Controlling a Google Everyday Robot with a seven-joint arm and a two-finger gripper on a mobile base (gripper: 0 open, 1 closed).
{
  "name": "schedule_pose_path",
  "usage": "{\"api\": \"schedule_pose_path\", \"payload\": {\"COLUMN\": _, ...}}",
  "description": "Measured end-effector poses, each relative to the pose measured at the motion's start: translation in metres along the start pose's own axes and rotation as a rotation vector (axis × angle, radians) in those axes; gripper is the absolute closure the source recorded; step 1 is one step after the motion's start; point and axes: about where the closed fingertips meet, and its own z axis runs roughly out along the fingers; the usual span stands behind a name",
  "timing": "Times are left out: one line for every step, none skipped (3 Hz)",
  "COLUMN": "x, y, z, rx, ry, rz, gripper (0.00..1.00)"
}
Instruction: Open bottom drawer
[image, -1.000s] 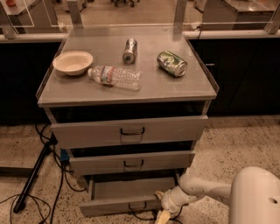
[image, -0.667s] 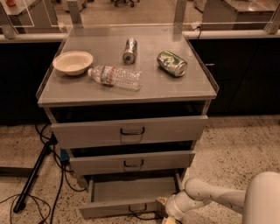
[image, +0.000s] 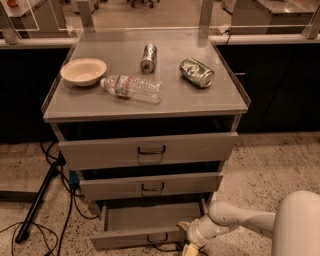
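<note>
1. Drawer (image: 131, 239) at the cabinet's (image: 200, 102) foot is seen pulled out nearward, its inside exposed.
2. Gripper (image: 190, 245) is placed low, just beside the drawer front's right end.
3. Gripper's grip state is open.

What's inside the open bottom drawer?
Only bare grey floor shows in the bottom drawer; its back is hidden under the middle drawer. The gripper sits at its front right corner.
</note>
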Motion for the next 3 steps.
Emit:
{"api": "schedule_pose_path", "payload": {"x": -0.004, "y": -0.017, "z": 0.0, "rx": 0.02, "ry": 0.012, "rz": 0.002, "gripper": 0.0}}
{"api": "schedule_pose_path", "payload": {"x": 0.002, "y": -0.033, "z": 0.009, "rx": 0.02, "ry": 0.018, "rz": 0.033, "gripper": 0.0}}
{"api": "schedule_pose_path", "payload": {"x": 0.015, "y": -0.041, "z": 0.023, "rx": 0.008, "ry": 0.023, "rz": 0.072, "gripper": 0.0}}
